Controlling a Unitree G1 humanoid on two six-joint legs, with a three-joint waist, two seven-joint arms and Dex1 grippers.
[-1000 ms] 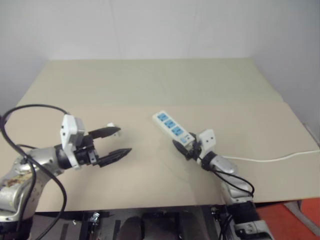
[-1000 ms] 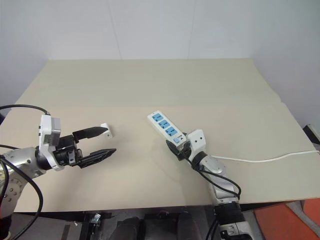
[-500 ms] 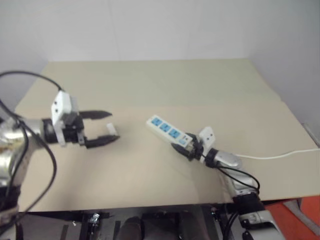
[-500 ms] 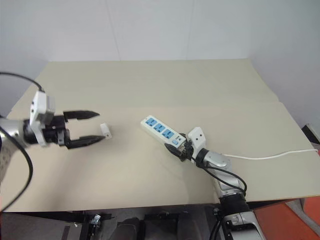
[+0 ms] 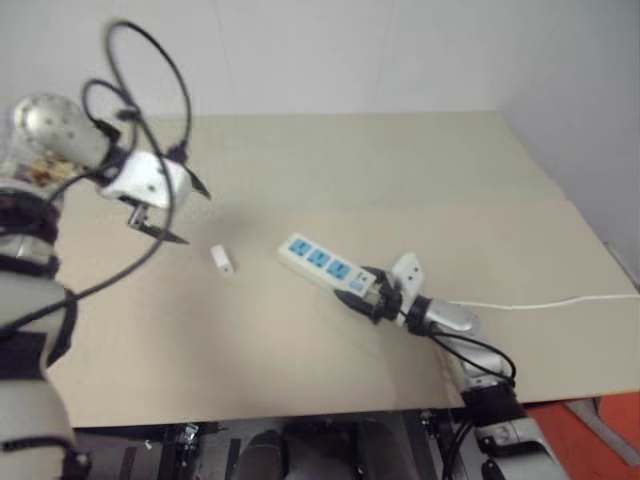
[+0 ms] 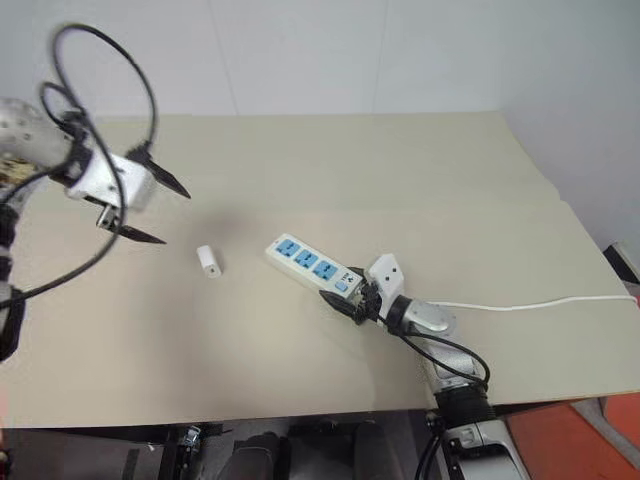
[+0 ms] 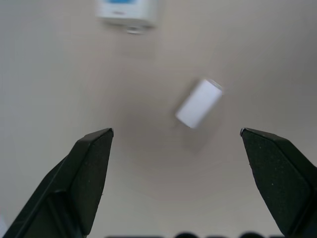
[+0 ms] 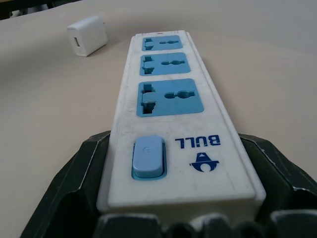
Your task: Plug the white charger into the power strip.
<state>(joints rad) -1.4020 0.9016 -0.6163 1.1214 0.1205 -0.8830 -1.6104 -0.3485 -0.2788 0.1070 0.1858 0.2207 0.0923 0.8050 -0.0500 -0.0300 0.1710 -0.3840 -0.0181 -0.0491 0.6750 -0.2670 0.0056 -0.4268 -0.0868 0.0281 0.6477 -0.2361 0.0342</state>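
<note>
The left end effector (image 6: 150,205) hangs up over the left side of the tabletop (image 6: 420,190), pointing down. Its 2 black fingers (image 7: 91,163) are spread wide apart w/ nothing between them. It is above and a bit left of the white charger (image 6: 208,261), not touching it.

The charger is a small white block lying flat on its side on the tabletop, alone. It sits just left of the power strip (image 6: 308,265), w/ a gap between them.

The strip lies slanted, its far end pointing at the charger. It has 3 blue sockets and a blue switch (image 8: 147,157) at the near end. The right end effector (image 6: 352,300) is closed around that switch end, one finger on each long side. A thin white cable (image 6: 520,302) runs off to the right.

What could go wrong, I think:
- The charger lies slanted between the wide fingers, so a grab that is not lined up may push or spin it away.
- It lies flat, so the fingers may bump the tabletop.
- If the pins end up facing the wrong way, it won't go in.
- If the right grip is loose, the strip may slide when pushed.
</note>
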